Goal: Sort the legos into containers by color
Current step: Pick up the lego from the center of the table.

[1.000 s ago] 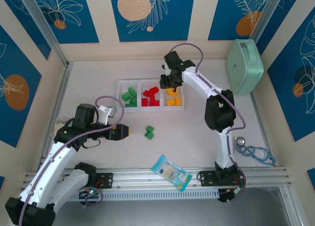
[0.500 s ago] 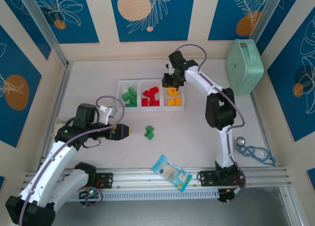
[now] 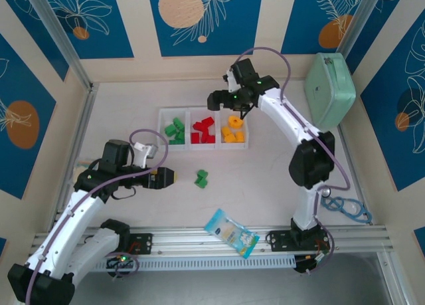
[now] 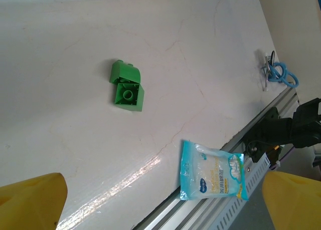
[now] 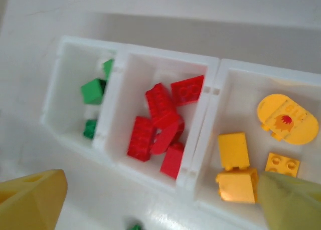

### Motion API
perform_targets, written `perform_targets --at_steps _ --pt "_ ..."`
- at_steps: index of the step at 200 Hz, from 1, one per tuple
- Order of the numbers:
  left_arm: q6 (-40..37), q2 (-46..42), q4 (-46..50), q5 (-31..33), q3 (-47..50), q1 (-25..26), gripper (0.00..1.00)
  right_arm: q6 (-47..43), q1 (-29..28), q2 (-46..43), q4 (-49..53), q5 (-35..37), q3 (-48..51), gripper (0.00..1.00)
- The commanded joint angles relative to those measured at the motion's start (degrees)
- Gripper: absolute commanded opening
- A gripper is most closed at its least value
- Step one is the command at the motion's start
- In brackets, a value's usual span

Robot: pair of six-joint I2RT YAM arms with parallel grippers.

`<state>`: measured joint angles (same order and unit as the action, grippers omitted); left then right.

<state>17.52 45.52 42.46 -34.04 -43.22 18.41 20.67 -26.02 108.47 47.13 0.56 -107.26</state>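
Our right gripper [image 3: 234, 104] hangs open and empty over the tray [image 3: 159, 127]. Our left gripper [image 3: 167, 177], open too, sits near the loose green lego [image 3: 201, 179] in the middle of the tabletop [image 3: 265, 185]. Closing off-centre, we could knock it skidding away.

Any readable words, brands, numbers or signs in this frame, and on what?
Snack packet: blue print, too blurred to read.
Round yellow piece: a red-orange mark, a picture rather than letters.
Beside that mark is a short row of orange letters; no other lettering can be made out.
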Motion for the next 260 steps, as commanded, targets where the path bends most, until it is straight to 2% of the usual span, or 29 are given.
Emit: perform_targets --at_steps 1,46,58,74,120,146,167,177,198,211,247,260 --pt "-1.32 -0.81 0.77 0.31 -0.64 0.39 0.99 1.3 -1.7 -7.76 1.62 -1.97 6.34 1.0" --pt "-1.3 0.3 1.05 0.29 -0.88 0.39 0.99 8.02 -9.45 -20.77 0.3 3.39 21.8 1.0" --pt "-1.26 0.71 1.13 0.09 -0.9 0.39 0.99 11.45 -12.51 -22.71 -0.51 6.26 25.05 0.99" --pt "-1.32 0.82 1.18 -0.04 -0.9 0.4 0.99 15.54 -16.08 -23.99 -2.34 6.72 28.86 0.98" --pt "-0.99 -0.65 1.54 2.15 -0.99 0.42 0.99 27.33 -20.83 -18.29 -3.17 6.38 33.69 0.93" --pt "-0.99 -0.76 1.57 2.07 -1.07 0.39 0.99 38.71 -21.78 -13.35 1.27 10.89 31.24 0.96" --pt "-0.95 -1.02 1.47 2.2 -1.0 0.39 0.99 50.11 -23.08 -11.32 -0.26 12.9 31.18 0.97" --pt "-0.96 -1.17 1.49 2.16 -0.99 0.39 0.99 56.32 -24.77 -10.41 -1.15 16.16 31.15 0.98" --pt "-0.99 -1.58 1.48 2.38 -0.99 0.39 0.99 66.13 -28.06 -6.75 -1.12 21.18 28.39 0.96" --pt "-0.99 -1.86 1.34 2.02 -0.92 0.39 0.99 69.94 -29.69 -2.22 3.42 23.56 22.94 0.95" --pt "-0.99 -2.8 1.22 2.37 -0.81 0.44 0.99 81.34 -29.22 15.59 29.9 22.5 -0.68 0.94" --pt "-0.97 -3.07 1.18 2.51 -0.82 0.41 0.99 82.13 -28.87 21.05 35.04 21.05 -7.11 0.91"
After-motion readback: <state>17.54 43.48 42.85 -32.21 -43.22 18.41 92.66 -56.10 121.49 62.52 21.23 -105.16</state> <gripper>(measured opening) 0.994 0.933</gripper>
